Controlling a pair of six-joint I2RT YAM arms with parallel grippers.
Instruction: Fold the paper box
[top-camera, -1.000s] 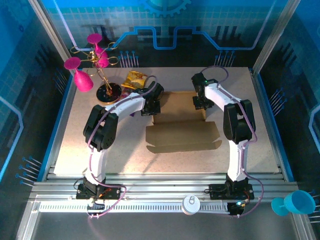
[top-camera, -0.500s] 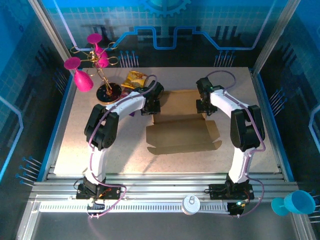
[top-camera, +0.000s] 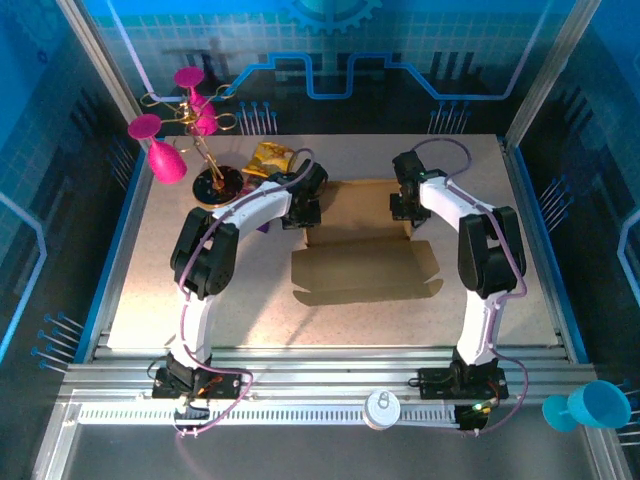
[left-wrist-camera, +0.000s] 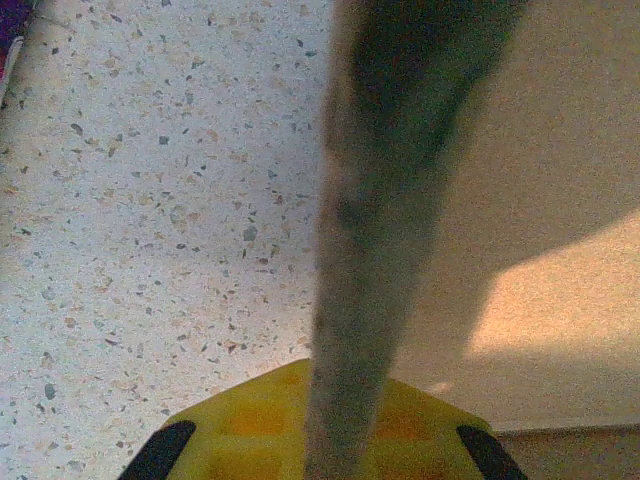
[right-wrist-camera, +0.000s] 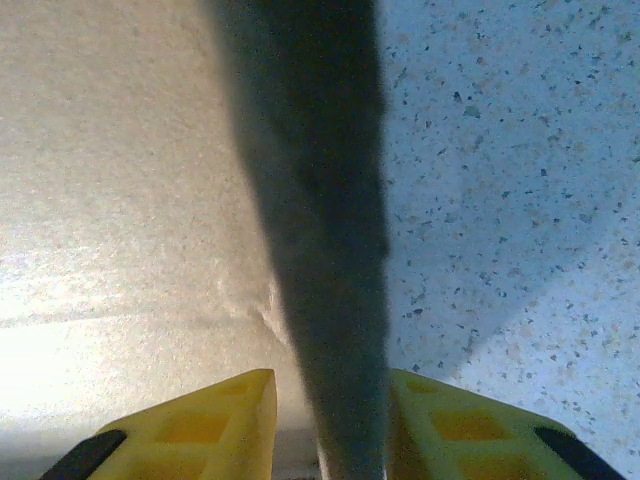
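The paper box (top-camera: 360, 265) is brown cardboard lying mid-table, its front panel flat toward me and its side flaps raised. My left gripper (top-camera: 302, 220) is at the box's far left corner. In the left wrist view it (left-wrist-camera: 345, 392) is shut on the upright left flap (left-wrist-camera: 375, 220), whose edge runs between the yellow fingers (left-wrist-camera: 250, 420). My right gripper (top-camera: 404, 210) is at the far right corner. In the right wrist view it (right-wrist-camera: 330, 390) straddles the upright right flap (right-wrist-camera: 320, 200). The right finger touches the flap and the left finger (right-wrist-camera: 200, 425) stands slightly off it.
A gold stand with pink goblets (top-camera: 185, 130) occupies the far left corner, with a yellow snack packet (top-camera: 268, 158) beside it behind my left arm. A blue cup (top-camera: 590, 405) and a white round lid (top-camera: 382, 408) sit on the near frame, off the table.
My right arm swung its elbow outward and the gripper settled over the right flap, its fingers narrowing around it. The left gripper kept its hold without moving.
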